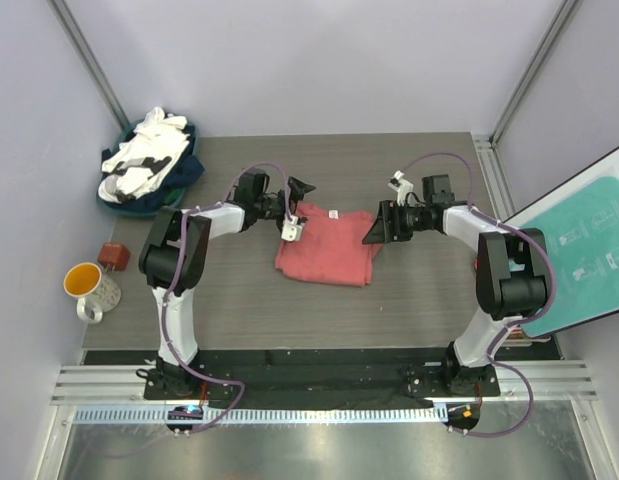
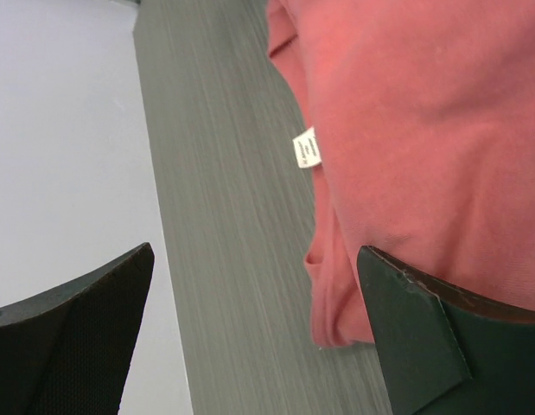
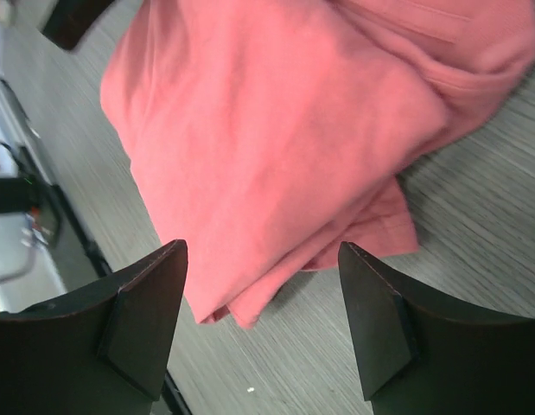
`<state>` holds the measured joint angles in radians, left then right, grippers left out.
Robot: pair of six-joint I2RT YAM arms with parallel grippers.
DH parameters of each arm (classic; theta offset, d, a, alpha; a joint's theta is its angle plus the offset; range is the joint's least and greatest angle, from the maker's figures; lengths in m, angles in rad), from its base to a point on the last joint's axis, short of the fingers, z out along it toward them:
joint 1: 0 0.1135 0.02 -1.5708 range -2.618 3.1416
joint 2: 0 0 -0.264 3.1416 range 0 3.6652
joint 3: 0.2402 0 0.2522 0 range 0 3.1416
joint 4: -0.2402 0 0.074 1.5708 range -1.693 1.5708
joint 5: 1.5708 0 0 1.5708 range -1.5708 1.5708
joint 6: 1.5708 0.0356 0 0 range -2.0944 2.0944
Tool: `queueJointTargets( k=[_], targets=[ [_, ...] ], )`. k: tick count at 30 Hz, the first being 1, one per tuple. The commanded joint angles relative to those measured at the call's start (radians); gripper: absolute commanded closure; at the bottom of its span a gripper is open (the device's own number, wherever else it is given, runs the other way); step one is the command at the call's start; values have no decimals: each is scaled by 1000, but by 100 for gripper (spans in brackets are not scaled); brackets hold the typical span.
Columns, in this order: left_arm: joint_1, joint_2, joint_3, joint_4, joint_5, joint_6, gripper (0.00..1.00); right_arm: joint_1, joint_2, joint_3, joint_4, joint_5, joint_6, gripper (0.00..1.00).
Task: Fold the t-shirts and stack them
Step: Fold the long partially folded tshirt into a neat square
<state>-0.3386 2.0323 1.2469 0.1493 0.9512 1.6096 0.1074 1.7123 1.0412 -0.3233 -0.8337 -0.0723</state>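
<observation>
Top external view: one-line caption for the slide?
Both open, left gripper and right gripper flank the folded coral-red t-shirt; white and navy shirts lie piled far left.

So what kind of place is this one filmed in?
Likely a lab test booth: left arm and right arm bolted to a small table, plain white walls close around it, metal rails along the near edge.

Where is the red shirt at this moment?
In the top view the red shirt lies folded at mid-table, between the left end effector and the right end effector, both open at its sides.
</observation>
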Motion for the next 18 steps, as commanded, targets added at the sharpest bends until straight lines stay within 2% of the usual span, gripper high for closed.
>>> queueJointTargets(
  k=[1, 4, 8, 9, 11, 12, 15, 18],
  targets=[
    [-5, 52, 34, 70, -43, 137, 0, -49, 41, -4, 138, -123, 196, 24],
    [-11, 95, 43, 166, -78, 125, 0, -54, 63, 2, 141, -123, 206, 24],
    [-16, 150, 60, 376, -155, 55, 0, -57, 66, -10, 127, -139, 201, 24],
    [-19, 161, 62, 486, -202, 21, 0, -55, 60, -18, 124, -139, 197, 24],
    [-31, 201, 78, 605, -251, -5, 0, -55, 53, -43, 115, -139, 187, 24],
    [-36, 216, 85, 727, -281, -37, 0, -57, 43, -50, 109, -137, 181, 24],
    [-49, 236, 100, 910, -301, -132, 0, -55, 20, -79, 96, -130, 170, 24],
    [-63, 194, 71, 940, -279, -160, 0, -55, 6, -108, 96, -119, 169, 24]
  ],
)
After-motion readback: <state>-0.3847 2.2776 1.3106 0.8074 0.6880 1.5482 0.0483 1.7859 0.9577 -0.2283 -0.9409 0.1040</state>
